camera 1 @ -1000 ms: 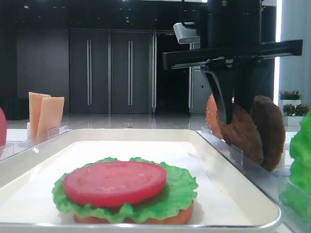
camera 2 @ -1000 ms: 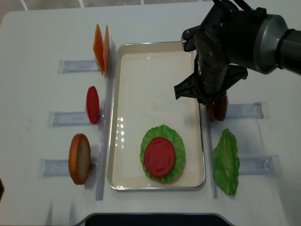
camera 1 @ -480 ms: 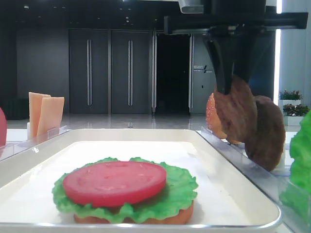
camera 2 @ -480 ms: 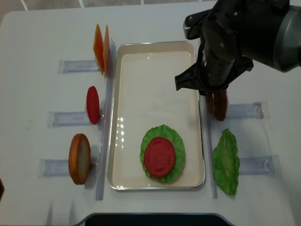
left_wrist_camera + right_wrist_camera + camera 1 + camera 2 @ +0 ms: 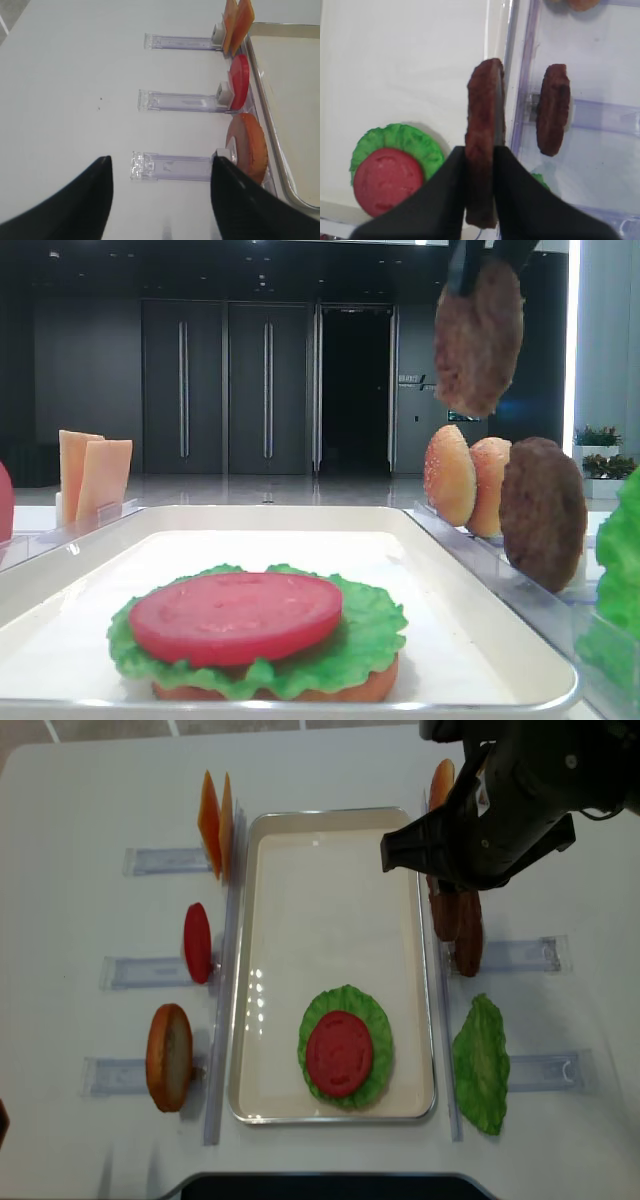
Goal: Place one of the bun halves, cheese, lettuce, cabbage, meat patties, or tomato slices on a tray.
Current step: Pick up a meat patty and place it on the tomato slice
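Note:
My right gripper (image 5: 480,167) is shut on a dark-brown meat patty (image 5: 481,125), held on edge. In the low front view this patty (image 5: 478,335) hangs high above the right rack. Below it lies the tray's right rim (image 5: 497,75). A second meat patty (image 5: 467,945) stands in the rack beside the white tray (image 5: 330,870). On the tray sits a stack: a tomato slice (image 5: 340,1052) on lettuce (image 5: 345,1005) over a bun half (image 5: 200,692). My left gripper (image 5: 160,165) is open over a clear rack (image 5: 172,166), holding nothing.
Left of the tray stand cheese slices (image 5: 215,825), a tomato slice (image 5: 197,942) and a bun half (image 5: 168,1057) in clear racks. On the right are bun halves (image 5: 468,480) and a lettuce leaf (image 5: 482,1065). The right arm (image 5: 500,800) overhangs the tray's far right corner.
The right gripper has risen with the patty, from rack level to well above it. The bun halves behind it now show. The tray's stack has not moved.

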`<state>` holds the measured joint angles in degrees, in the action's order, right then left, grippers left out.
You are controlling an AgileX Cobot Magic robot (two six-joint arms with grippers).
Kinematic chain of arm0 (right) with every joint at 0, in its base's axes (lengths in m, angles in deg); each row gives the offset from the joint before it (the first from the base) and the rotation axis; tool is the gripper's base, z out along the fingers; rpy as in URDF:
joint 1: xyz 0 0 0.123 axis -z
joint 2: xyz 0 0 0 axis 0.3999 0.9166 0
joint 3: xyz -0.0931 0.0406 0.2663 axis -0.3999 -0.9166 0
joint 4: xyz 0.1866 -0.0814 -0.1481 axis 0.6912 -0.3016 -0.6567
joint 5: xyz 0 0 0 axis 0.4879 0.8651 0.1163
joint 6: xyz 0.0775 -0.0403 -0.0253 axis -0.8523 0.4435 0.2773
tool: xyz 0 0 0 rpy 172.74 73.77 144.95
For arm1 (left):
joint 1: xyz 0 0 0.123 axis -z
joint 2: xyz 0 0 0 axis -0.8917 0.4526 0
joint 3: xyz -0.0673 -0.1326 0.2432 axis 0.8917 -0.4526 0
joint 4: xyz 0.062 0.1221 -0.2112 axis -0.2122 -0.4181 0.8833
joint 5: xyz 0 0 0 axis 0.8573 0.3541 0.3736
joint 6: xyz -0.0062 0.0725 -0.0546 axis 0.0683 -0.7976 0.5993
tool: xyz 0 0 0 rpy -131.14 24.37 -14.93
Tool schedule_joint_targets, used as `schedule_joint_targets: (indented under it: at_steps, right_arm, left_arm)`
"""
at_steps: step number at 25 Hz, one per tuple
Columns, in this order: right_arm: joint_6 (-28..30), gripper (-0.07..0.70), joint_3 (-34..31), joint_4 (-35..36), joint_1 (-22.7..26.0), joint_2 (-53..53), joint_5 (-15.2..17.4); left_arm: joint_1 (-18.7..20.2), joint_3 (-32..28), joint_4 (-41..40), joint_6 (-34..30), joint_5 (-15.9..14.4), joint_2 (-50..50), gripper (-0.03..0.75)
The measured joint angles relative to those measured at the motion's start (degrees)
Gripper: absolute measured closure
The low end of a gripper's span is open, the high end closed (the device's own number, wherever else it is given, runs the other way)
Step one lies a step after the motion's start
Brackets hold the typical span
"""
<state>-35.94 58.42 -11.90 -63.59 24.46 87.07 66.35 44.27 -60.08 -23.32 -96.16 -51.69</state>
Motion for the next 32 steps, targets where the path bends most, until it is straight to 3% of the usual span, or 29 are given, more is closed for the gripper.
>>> schedule_joint_targets:
  at_steps: [4,11,15,21,24,27,32]
  right_arm:
    - [2.4,0.481,-2.2,3.03,0.0,-4.7,-0.78]
    - [9.77,0.483,-13.31,14.66,0.0,-12.54,-10.05]
    - [19.64,0.483,-20.8,26.51,0.0,-15.23,-16.44]
    - [46.44,0.483,-29.71,53.21,-0.04,-15.65,-25.01]
    - [56.29,0.483,-31.86,63.57,-0.04,-15.13,-28.0]
    - [60.36,0.483,-32.12,67.51,-0.04,-13.12,-28.86]
    - [62.2,0.483,-32.12,68.79,0.13,-8.52,-29.35]
  left_arm:
    - [0.0,0.0,0.0,0.0,0.0,0.0,0.244]
    - [0.0,0.0,0.0,0.0,0.0,0.0,0.244]
    - [0.0,0.0,0.0,0.0,0.0,0.0,0.244]
    - [0.0,0.0,0.0,0.0,0.0,0.0,0.244]
    - [0.0,0.0,0.0,0.0,0.0,0.0,0.244]
    - [0.0,0.0,0.0,0.0,0.0,0.0,0.244]
    - [0.0,0.0,0.0,0.04,0.0,0.0,0.244]
